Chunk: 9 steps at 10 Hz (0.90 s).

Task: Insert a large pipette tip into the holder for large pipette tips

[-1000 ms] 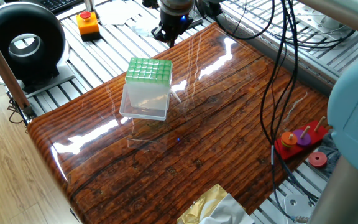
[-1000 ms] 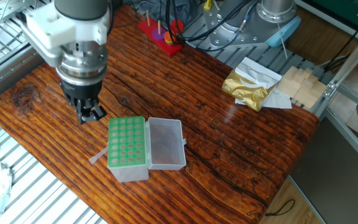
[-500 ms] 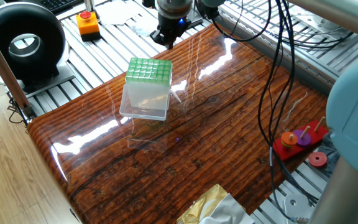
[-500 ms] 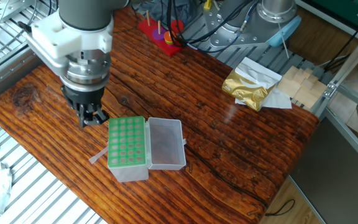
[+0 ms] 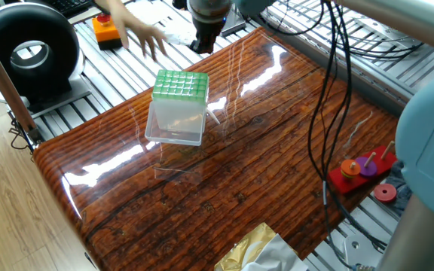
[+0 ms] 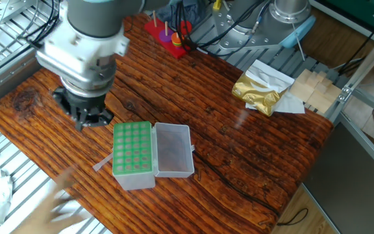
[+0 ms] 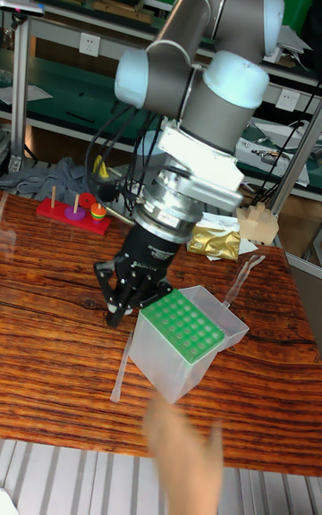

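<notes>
The tool (image 6: pixel 86 121) hovers near the table edge (image 6: pixel 41 172), beside the holder (image 6: pixel 132 148).

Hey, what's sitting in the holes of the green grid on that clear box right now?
Nothing visible: the green grid on the holder shows only empty holes. A pipette tip lies on the table beside it. Its inside below the grid is hidden.

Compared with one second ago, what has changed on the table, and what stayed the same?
The gripper drifted slightly away from the holder, toward the table edge, holding nothing. A blurred human hand came into view near the table's edge. The holder and the pipette tip beside it did not move.
</notes>
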### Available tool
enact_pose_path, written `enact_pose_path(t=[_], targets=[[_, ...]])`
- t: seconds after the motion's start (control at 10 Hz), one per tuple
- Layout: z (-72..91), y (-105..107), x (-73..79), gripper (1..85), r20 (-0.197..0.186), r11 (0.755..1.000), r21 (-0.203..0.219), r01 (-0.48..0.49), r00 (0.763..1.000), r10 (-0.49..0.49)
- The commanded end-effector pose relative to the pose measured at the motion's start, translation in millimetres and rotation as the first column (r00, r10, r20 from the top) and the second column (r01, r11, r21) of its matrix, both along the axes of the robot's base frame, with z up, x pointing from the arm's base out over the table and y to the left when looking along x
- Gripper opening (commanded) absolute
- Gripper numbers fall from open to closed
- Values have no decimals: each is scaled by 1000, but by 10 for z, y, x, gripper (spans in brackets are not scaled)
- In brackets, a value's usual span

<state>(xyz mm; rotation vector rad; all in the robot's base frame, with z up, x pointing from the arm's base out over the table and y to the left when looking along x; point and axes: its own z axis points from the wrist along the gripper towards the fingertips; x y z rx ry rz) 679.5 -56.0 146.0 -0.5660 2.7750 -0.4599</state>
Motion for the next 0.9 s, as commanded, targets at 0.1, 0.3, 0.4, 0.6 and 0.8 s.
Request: enact_pose_path(t=[0.1, 0.3, 0.4, 0.6, 0.8], targets=[[343, -228, 51, 10, 60, 998, -62, -28, 998, 32], [296, -23, -269, 10, -11, 992, 113, 62, 998, -61], [326, -114, -297, 10, -7, 993, 95, 70, 998, -69], [358, -193, -270, 10, 14, 994, 74, 83, 996, -84], [375, -289, -197, 10, 49, 997, 59, 53, 997, -56]])
